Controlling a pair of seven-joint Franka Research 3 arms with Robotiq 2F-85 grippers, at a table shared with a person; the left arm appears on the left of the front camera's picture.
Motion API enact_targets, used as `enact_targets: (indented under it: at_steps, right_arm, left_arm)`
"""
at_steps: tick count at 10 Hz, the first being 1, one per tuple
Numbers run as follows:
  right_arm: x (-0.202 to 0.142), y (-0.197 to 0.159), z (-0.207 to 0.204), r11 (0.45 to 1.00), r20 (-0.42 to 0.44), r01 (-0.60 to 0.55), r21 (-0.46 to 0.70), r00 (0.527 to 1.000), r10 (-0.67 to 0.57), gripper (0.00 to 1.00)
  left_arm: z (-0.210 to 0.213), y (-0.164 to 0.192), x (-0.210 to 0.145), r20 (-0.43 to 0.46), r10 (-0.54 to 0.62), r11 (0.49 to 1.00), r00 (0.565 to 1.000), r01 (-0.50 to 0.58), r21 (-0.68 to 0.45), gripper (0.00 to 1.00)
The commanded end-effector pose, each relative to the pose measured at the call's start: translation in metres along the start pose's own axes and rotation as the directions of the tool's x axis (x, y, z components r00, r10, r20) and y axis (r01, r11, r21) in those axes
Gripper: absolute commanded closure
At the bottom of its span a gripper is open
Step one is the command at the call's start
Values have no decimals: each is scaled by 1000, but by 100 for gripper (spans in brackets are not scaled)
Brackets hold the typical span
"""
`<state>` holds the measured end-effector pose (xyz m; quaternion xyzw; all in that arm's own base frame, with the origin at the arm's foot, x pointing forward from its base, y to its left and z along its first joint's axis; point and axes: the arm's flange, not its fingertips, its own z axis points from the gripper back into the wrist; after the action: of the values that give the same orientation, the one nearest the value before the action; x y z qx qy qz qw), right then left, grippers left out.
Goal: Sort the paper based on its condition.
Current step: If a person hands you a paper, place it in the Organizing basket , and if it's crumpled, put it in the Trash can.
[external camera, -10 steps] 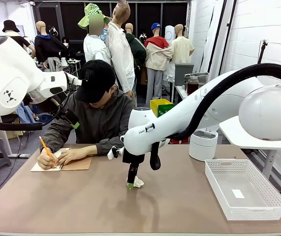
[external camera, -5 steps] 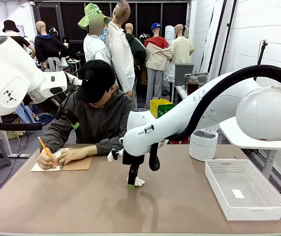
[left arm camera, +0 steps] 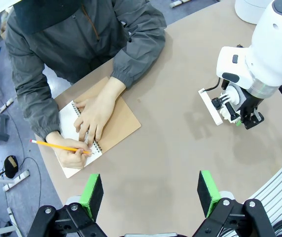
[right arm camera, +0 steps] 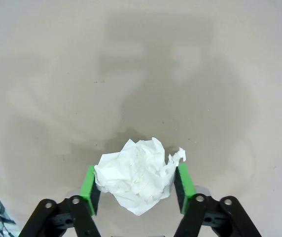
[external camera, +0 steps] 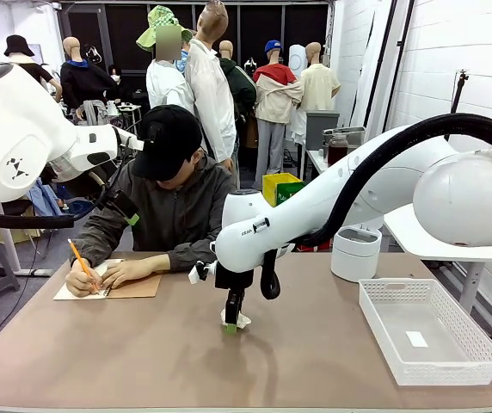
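Right jaws pinch crumpled paper [right arm camera: 137, 175] on both sides | left jaws spread, empty | bare table [right arm camera: 47, 74] around it

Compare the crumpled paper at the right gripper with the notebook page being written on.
The crumpled paper is balled; the notebook page lies flat. The crumpled paper sits between the right gripper's pads; the notebook page is under the person's hands. Both are white.

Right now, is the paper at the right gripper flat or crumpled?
Crumpled: the paper is a wrinkled white ball on the table, between the green pads of the right gripper, touching both.
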<state>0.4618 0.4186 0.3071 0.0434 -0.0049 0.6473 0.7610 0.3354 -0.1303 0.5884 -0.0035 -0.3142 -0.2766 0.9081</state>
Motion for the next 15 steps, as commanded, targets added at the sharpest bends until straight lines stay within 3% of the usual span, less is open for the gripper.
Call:
enact_targets:
  at_steps: [1, 4, 10, 13, 15]
  right_arm:
    - [5, -3, 0, 1000, -14, 24, -2, 1000, -24, 45]
    - [4, -4, 1, 999, 1, 38, -2, 999, -38, 100]
    - [-17, -14, 39, 995, 9, 93, -48, 996, -93, 100]
    - [-72, -35, 100, 974, 13, 201, -106, 980, -200, 100]
    - [-115, -56, 138, 940, 6, 268, -211, 962, -273, 100]
  left_arm:
    - [1, 1, 1, -1, 1, 1000, 1000, -1, 0, 0]
    - [1, 1, 1, -1, 1, 1000, 1000, -1, 0, 0]
    - [1, 1, 1, -1, 1, 1000, 1000, -1, 0, 0]
    - [1, 1, 1, -1, 1, 1000, 1000, -1, 0, 0]
    - [1, 1, 1, -1, 1, 1000, 1000, -1, 0, 0]
